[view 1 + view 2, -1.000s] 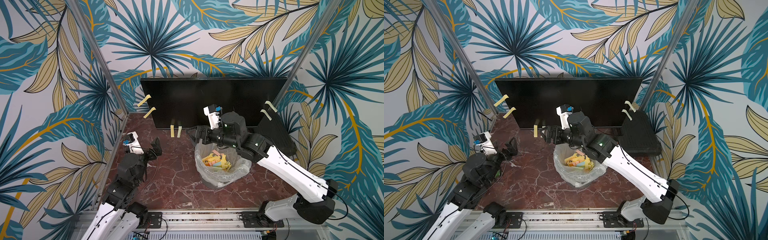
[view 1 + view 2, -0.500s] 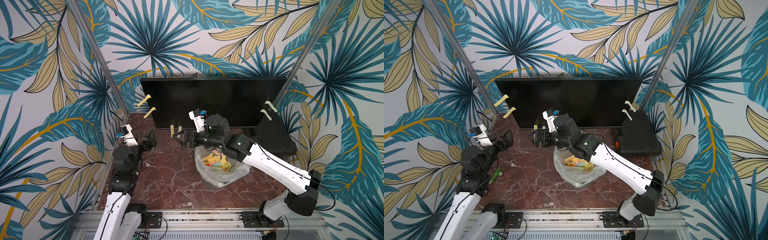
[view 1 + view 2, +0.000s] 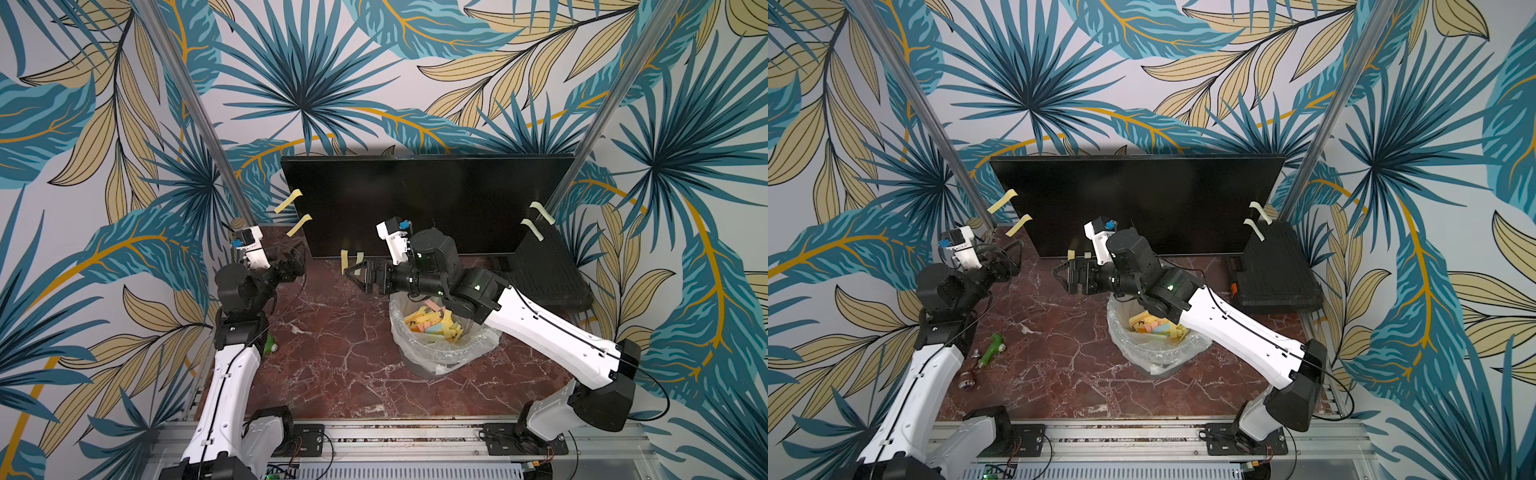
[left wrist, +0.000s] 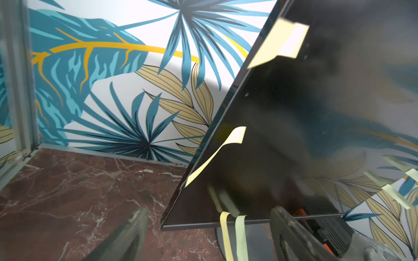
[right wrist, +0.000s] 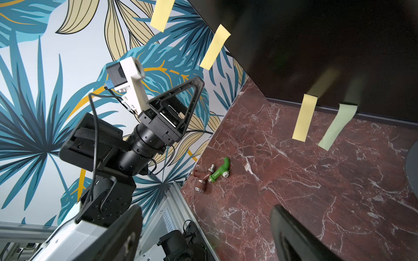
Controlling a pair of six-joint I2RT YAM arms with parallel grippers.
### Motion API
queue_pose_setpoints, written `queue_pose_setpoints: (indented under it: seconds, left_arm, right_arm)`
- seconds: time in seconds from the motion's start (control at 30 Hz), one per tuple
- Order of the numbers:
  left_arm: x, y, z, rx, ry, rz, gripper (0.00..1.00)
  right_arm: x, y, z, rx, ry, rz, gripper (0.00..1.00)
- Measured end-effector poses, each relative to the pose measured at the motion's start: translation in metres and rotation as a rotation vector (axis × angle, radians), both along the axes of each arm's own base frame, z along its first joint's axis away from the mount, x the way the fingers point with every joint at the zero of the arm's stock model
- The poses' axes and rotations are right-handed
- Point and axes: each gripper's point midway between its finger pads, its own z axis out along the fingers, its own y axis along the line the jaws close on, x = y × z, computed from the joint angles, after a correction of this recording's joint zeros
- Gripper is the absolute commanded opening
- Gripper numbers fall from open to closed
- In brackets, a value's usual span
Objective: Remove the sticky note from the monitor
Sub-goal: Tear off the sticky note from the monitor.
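The black monitor [image 3: 424,203] [image 3: 1138,203] stands at the back of the table. Sticky notes hang from it: two on its left edge [image 3: 288,200] [image 3: 299,225], two on its bottom edge [image 3: 344,261] [image 3: 359,258] and two on its right edge [image 3: 542,212]. My left gripper [image 3: 296,261] [image 4: 208,226] is open and empty, facing the monitor's lower left corner [image 4: 172,223], just short of the lower left-edge note [image 4: 217,156]. My right gripper [image 3: 353,272] [image 5: 207,230] is open and empty, close below the bottom-edge notes, a yellow one [image 5: 304,117] and a pale green one [image 5: 337,126].
A bin lined with a clear bag [image 3: 436,357] holds several discarded notes, under my right forearm. A ribbed black case [image 3: 548,270] lies at the back right. Green and brown pipe fittings [image 3: 992,347] [image 5: 220,170] lie near my left arm. The monitor's grey base [image 4: 255,237] sits under the screen.
My right gripper has swung left from above the bin to below the bottom-edge notes. My left arm has risen and reached toward the monitor's lower left corner.
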Motion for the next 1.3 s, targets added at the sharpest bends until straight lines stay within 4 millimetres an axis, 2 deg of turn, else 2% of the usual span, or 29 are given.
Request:
queue_pose_setpoints:
  seconds: [0.13,0.23,0.37,0.43,0.9,1.2,1.3]
  left_arm:
    - [0.006,-0.004,0.006,0.006,-0.015,-0.035,0.82]
    - [0.012,-0.005,0.001,0.006,-0.001,-0.05,0.77]
    - [0.018,-0.005,-0.005,0.003,0.016,-0.059,0.77]
    - [0.02,-0.005,-0.006,0.005,0.018,-0.062,0.66]
    - [0.027,-0.006,0.007,0.006,-0.004,-0.085,0.49]
    - [0.032,-0.008,0.005,0.002,0.006,-0.105,0.29]
    - [0.032,-0.009,0.007,0.002,0.004,-0.113,0.2]
  right_arm:
    - [0.003,0.004,-0.008,-0.014,0.01,0.0,0.91]
    - [0.004,0.005,-0.012,-0.02,0.015,0.0,0.91]
    - [0.004,0.005,-0.012,-0.02,0.015,0.0,0.91]
    - [0.004,0.005,-0.012,-0.02,0.015,0.0,0.91]
    - [0.004,0.005,-0.012,-0.02,0.015,0.0,0.91]
    - [0.004,0.005,-0.012,-0.021,0.015,-0.001,0.91]
    - [0.004,0.005,-0.012,-0.021,0.015,-0.001,0.91]
